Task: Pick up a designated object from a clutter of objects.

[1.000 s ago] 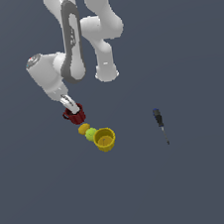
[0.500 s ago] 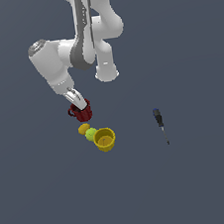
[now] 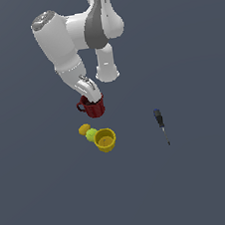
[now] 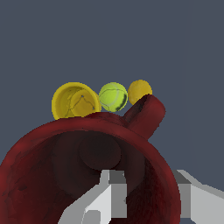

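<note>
Exterior view: pincer [image 3: 94, 98], clamped on the red mug [image 3: 95, 107], has raised it higher.

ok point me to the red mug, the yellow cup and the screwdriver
red mug [image 3: 96, 107], exterior view, on its outer wall
yellow cup [image 3: 105, 140], exterior view, on its inside
screwdriver [image 3: 158, 117], exterior view, on its dark handle

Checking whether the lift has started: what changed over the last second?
The dark red handled mug, gripped at its rim by the gripper, rose away from the yellow handleless cup, with the arm swinging upward. The cup, the yellow-orange fruit, green tennis ball and dark blue-tipped screwdriver stayed put.
</note>
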Robot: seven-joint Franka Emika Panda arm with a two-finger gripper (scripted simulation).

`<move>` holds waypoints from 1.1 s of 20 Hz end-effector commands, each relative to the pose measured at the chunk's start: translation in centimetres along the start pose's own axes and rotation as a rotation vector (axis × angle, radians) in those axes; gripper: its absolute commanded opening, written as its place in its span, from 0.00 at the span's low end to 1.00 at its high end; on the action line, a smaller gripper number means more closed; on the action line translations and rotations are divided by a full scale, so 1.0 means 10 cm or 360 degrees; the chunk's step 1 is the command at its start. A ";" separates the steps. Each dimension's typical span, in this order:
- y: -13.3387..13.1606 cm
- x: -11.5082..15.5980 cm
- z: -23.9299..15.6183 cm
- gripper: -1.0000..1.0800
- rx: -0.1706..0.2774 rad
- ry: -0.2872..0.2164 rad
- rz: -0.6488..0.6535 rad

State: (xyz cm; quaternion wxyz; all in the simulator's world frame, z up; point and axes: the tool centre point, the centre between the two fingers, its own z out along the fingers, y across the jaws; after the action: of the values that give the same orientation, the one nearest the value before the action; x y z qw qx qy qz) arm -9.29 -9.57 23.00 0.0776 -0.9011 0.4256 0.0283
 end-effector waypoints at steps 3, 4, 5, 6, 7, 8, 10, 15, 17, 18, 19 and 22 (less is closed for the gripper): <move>-0.44 -0.18 -0.34 0.00 0.0002 0.0003 0.0000; -0.53 -0.22 -0.42 0.00 0.0002 0.0003 0.0000; -0.63 -0.27 -0.49 0.00 0.0003 0.0002 0.0000; -0.73 -0.31 -0.56 0.00 0.0004 0.0002 -0.0001; -0.83 -0.35 -0.64 0.00 0.0004 0.0002 -0.0001; -0.93 -0.38 -0.71 0.00 0.0005 0.0001 -0.0001; -1.11 -0.45 -0.85 0.00 0.0006 0.0000 -0.0001; -1.51 -0.60 -1.14 0.00 0.0008 -0.0002 -0.0002; -1.64 -0.64 -1.24 0.00 0.0010 -0.0003 -0.0002; -1.70 -0.66 -1.28 0.00 0.0010 -0.0003 -0.0002; -1.75 -0.68 -1.32 0.00 0.0010 -0.0004 -0.0002; -1.88 -0.72 -1.41 0.00 0.0011 -0.0004 -0.0002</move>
State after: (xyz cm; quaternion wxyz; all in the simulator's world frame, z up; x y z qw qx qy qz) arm 0.02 4.89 39.19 0.0805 -0.9013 0.4246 0.0292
